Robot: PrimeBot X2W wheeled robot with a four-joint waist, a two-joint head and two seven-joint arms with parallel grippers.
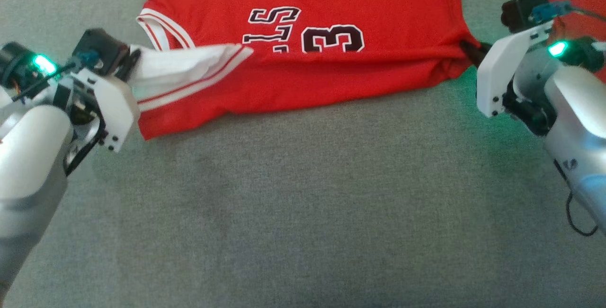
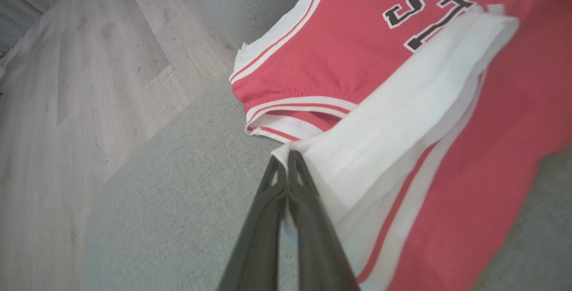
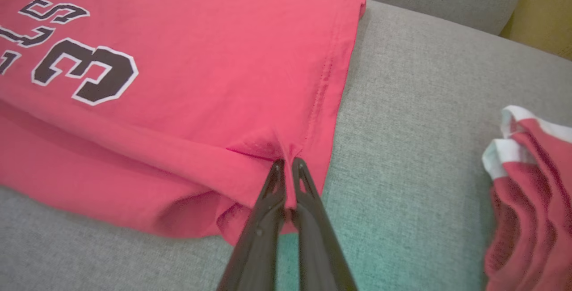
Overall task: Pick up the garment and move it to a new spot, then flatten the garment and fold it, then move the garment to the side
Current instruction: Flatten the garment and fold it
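Head view: red jersey [image 1: 331,76] on grey sofa [image 1: 303,204]; left gripper [image 1: 134,64] closed on its white-trimmed edge, right gripper [image 1: 469,50] closed on the opposite red hem.

soft, even daylight; green lamp glow tints the right of the head view; wrist views blur near their bottom edges.

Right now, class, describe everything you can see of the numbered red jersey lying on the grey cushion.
The red jersey looks like thin knit fabric with white-and-red striped trim, black white-edged lettering and a number 3. It lies spread, partly doubled over, on the grey cushion. The left gripper is shut on its white-trimmed edge, the right gripper shut on a pinch at its opposite red hem.
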